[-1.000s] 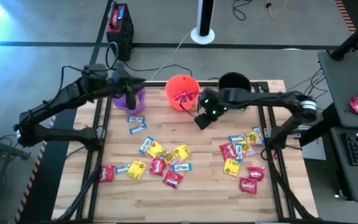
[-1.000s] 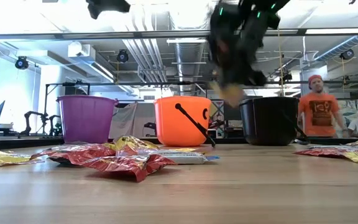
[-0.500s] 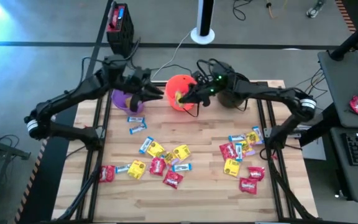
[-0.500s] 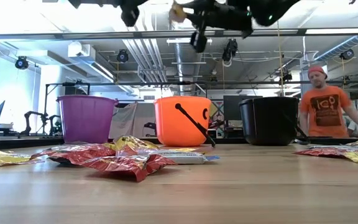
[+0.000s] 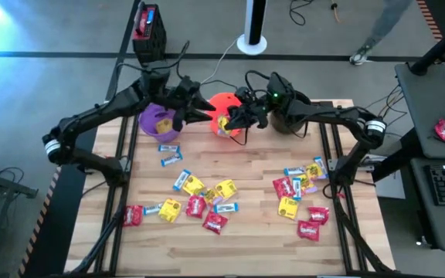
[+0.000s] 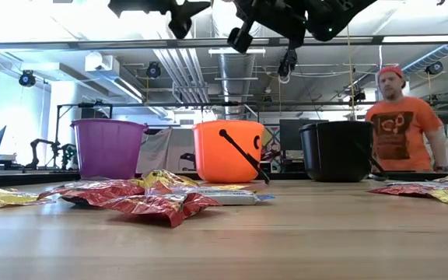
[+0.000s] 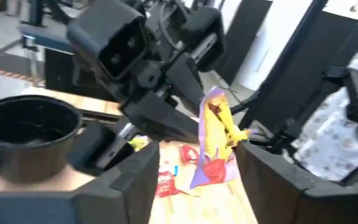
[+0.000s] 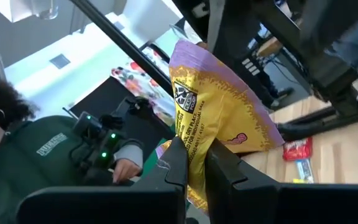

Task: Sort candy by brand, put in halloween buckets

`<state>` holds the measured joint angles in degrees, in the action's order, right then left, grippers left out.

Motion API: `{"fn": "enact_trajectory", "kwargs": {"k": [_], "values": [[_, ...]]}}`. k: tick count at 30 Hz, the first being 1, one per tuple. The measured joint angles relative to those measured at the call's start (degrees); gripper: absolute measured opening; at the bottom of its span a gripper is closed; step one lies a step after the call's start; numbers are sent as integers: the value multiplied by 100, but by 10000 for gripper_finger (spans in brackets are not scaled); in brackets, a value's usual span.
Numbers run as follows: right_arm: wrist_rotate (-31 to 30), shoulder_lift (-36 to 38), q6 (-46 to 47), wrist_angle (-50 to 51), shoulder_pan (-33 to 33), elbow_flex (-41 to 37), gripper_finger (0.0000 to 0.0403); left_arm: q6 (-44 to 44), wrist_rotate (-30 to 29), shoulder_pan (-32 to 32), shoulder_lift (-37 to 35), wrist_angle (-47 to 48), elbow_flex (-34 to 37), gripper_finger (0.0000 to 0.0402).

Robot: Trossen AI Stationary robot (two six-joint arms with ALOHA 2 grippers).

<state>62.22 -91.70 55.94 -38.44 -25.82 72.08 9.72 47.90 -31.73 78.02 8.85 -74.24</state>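
Note:
My right gripper [image 5: 232, 121] hangs high over the orange bucket [image 5: 224, 108], shut on a yellow candy packet [image 8: 216, 106] with a purple edge. My left gripper [image 5: 202, 108] is open and faces it from the left. In the left wrist view its fingers stand wide on either side of the packet [image 7: 213, 137], apart from it. The purple bucket [image 5: 159, 122] holds a yellow packet. My right arm largely covers the black bucket [image 5: 290, 116]. All three buckets stand at the table's far edge, and loose candy [image 5: 199, 197] lies on the table. My right gripper pinches the yellow packet between its two fingers [image 8: 178, 163], near one end of it [image 8: 194, 158]. Most of the packet sticks out past the fingertips. The fingers lie about level, coming from the table's right. The packet is lifted clear, above the orange bucket.
A second heap of red, yellow and blue packets [image 5: 304, 193] lies on the right of the table, and two blue ones [image 5: 170, 154] lie near the purple bucket. A person in an orange shirt [image 6: 399, 128] stands beyond the table.
My right gripper has risen with the yellow packet from beside the orange bucket, tipped from pointing down to about level, and gone left over that bucket. My left gripper has left the purple bucket and gone toward the table's right, up to the packet.

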Motion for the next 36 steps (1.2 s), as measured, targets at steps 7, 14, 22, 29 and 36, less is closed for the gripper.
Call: {"fn": "enact_trajectory", "kwargs": {"k": [7,14,22,29,36], "values": [[146,-123,-107,44,-9,266,17,146,967,7,590,-86,-488,223],[231,-229,-141,50,-9,342,17,175,1683,17,1004,-19,-898,177],[17,-227,-132,50,-47,342,27,40,1688,-45,971,39,-866,19],[-77,-216,-11,176,-74,340,75,-75,1715,-90,934,163,-864,5],[-96,-216,4,651,-136,340,140,-263,1626,-415,833,558,-857,2]]}}
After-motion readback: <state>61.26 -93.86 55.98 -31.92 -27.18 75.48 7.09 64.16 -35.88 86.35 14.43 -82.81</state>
